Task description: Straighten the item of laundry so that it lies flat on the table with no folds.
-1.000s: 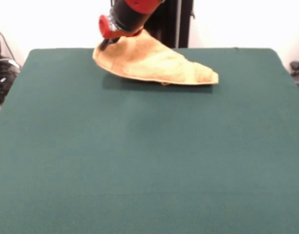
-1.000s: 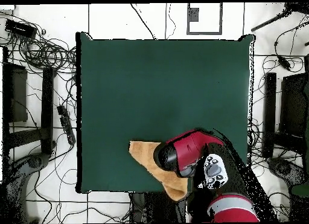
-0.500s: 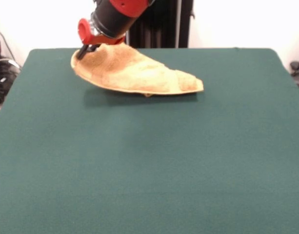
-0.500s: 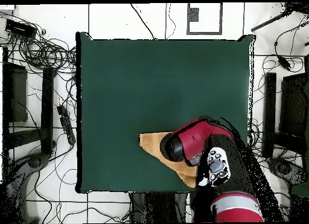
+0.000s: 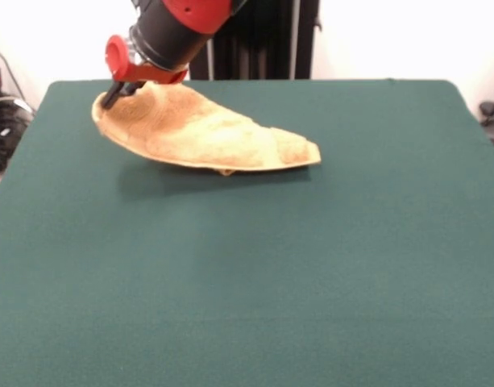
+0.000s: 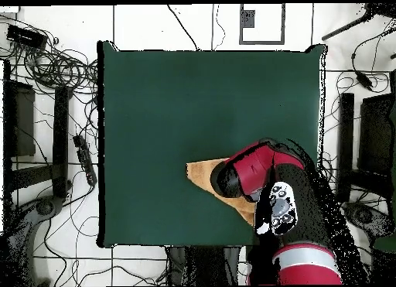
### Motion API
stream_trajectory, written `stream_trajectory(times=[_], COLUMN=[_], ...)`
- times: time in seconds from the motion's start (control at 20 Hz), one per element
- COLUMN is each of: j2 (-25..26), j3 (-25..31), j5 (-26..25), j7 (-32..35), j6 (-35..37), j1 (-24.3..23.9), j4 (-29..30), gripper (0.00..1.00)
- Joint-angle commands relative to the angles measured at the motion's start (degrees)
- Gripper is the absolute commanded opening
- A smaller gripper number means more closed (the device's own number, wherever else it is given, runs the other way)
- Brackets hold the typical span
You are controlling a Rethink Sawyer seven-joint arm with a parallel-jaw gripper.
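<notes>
The item of laundry is an orange-tan terry towel, bunched and folded over itself on the far left part of the table. My gripper is shut on the towel's left corner and holds that corner lifted off the felt, while the right end rests on the table. In the overhead view the red arm covers most of the towel; only its tan left tip and a strip near the table's bottom edge show. The gripper itself is hidden there under the arm.
The dark green table reaches well beyond the towel toward the front and right. Cables and black stands lie on the floor around the table. A black post stands behind the table's far edge.
My gripper has dragged the held corner leftward and toward the front in the front view. The whole towel has slid along with it.
</notes>
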Motion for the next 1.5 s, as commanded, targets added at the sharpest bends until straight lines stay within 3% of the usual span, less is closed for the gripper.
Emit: stream_trajectory(times=[0.05,0.45,0.85,1.5], j2=[5.0,4.7,2.3,-6.4], j3=[5.6,6.6,6.2,3.7], j5=[-2.4,-3.9,-2.6,2.9], j7=[-7.2,-10.8,-11.3,-18.8], j6=[-4.2,-4.2,-2.1,15.8], j1=[-1.0,-0.5,0.4,5.3], j4=[-5.8,-9.3,-8.7,-6.6], gripper=[0.00,0.00,0.00,0.00])
